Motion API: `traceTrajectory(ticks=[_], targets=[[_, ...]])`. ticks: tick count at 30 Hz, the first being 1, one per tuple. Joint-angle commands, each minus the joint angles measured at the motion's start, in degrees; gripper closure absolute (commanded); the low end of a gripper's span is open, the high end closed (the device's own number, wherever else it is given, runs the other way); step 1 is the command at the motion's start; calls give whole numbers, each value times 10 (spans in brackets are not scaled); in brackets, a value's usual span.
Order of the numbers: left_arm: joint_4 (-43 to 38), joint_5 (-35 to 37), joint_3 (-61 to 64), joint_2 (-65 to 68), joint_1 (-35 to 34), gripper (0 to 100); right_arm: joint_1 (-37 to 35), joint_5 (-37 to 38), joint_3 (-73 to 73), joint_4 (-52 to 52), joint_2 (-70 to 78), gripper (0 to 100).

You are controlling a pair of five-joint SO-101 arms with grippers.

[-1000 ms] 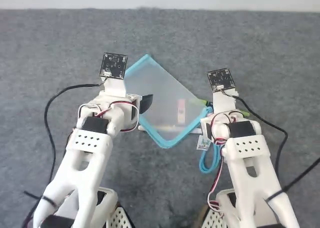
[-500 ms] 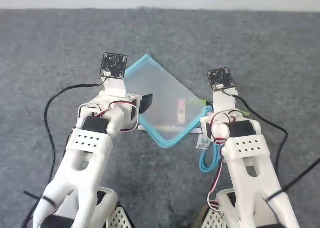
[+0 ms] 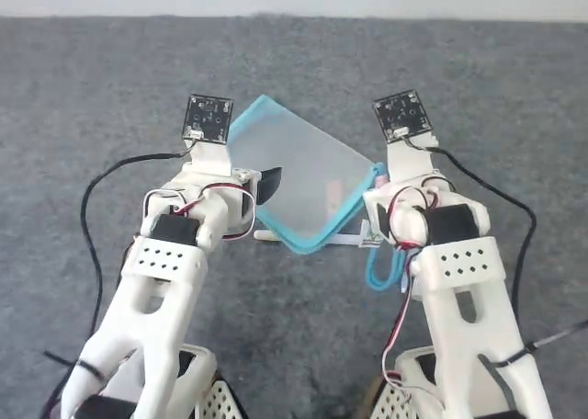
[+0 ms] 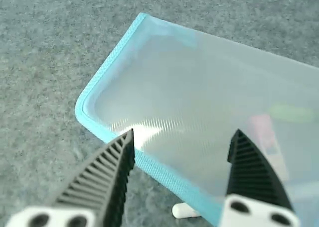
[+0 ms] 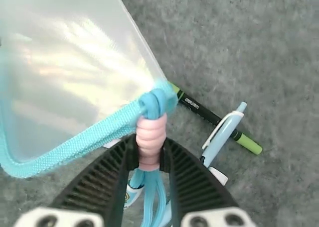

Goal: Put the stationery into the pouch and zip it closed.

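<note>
A translucent pouch (image 3: 299,175) with a light-blue border lies between the arms. Through its skin a pink item (image 3: 333,197) shows beneath. My right gripper (image 5: 149,155) is shut on the pouch's pink zipper pull (image 5: 149,135), where a blue cord (image 5: 152,207) hangs down; in the high view it (image 3: 378,187) is at the pouch's right corner. My left gripper (image 4: 182,147) hangs open above the pouch's (image 4: 199,97) near edge, and stands (image 3: 264,191) at its left side in the high view. A green-and-black pen (image 5: 214,120) and a light-blue pen (image 5: 223,131) lie on the mat beside the right gripper.
A white stick (image 3: 344,240) pokes out from under the pouch's near edge, its end (image 4: 185,210) showing in the left wrist view. The blue cord loop (image 3: 379,274) trails toward the right arm's base. Grey mat (image 3: 110,88) stretches open to the left, right and far side.
My right gripper has risen with the zipper pull, dragging the pouch's right corner; the pouch has shifted and buckled. The left arm has stayed put.
</note>
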Motion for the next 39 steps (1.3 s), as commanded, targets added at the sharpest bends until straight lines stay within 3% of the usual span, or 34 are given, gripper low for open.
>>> traceTrajectory(ticks=[1,11,20,31,39], targets=[[-18,9,-4,-8,3,709,-10,8,-39,2,-22,992],[-20,9,4,-8,4,709,-43,5,-76,51,-19,992],[-60,9,43,-8,12,709,-81,3,-201,101,94,992],[-116,9,85,-8,98,709,-107,6,-440,215,157,992],[-116,8,86,-7,114,709,-202,4,-620,314,218,992]])
